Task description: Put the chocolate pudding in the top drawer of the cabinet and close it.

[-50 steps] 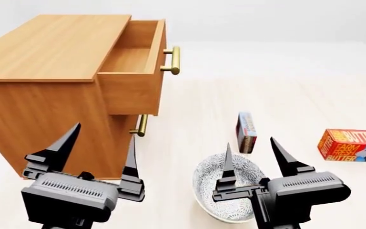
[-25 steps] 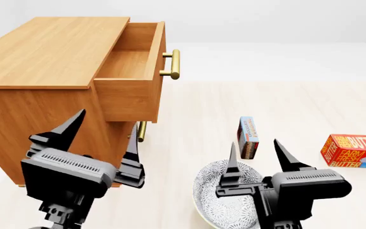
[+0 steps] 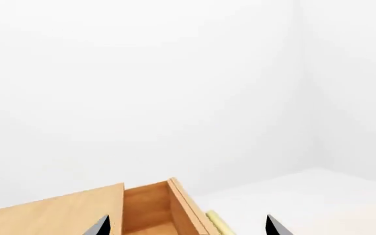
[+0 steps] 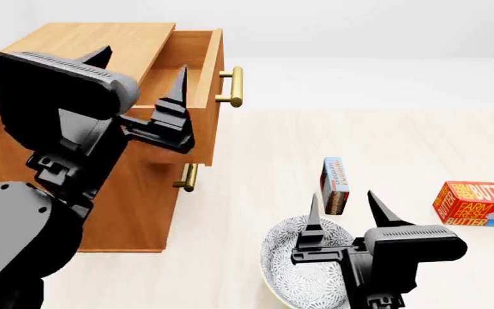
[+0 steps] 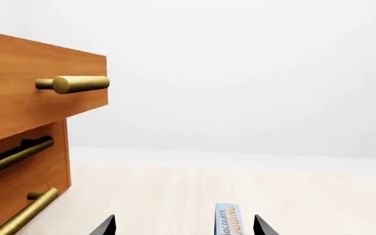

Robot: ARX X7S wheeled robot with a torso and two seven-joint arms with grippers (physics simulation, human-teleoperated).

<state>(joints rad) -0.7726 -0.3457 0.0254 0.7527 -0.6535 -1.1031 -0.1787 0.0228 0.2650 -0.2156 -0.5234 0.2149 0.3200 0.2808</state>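
1. The top drawer [image 4: 182,77] of the cabinet [image 4: 75,58] stands pulled out, its brass handle [image 4: 234,87] sticking toward the open floor. From here its inside looks bare, though the left hand hides part of it.

2. The chocolate pudding [image 4: 334,185] is not in it. The carton stands on edge out on the floor, well apart from the cabinet, just beyond the far rim of the patterned bowl [image 4: 285,248], with the butter box [image 4: 477,203] farther off toward the right edge of the floor.

3. The right hand [image 4: 343,215] hangs low over the bowl with its fingers spread and nothing between them. In its own wrist view the pudding carton [image 5: 228,221] sits right between the two fingertips, just ahead.

4. The left hand [image 4: 139,71] is raised beside the drawer front, fingers apart and empty, touching nothing that I can make out.

5. So the step in hand looks to be the closing of the drawer, carton not yet gripped.

6. I'd judge the next move calls for the left hand to move on up over the open drawer, while the right hand stays over the bowl. Then comes the push shut.
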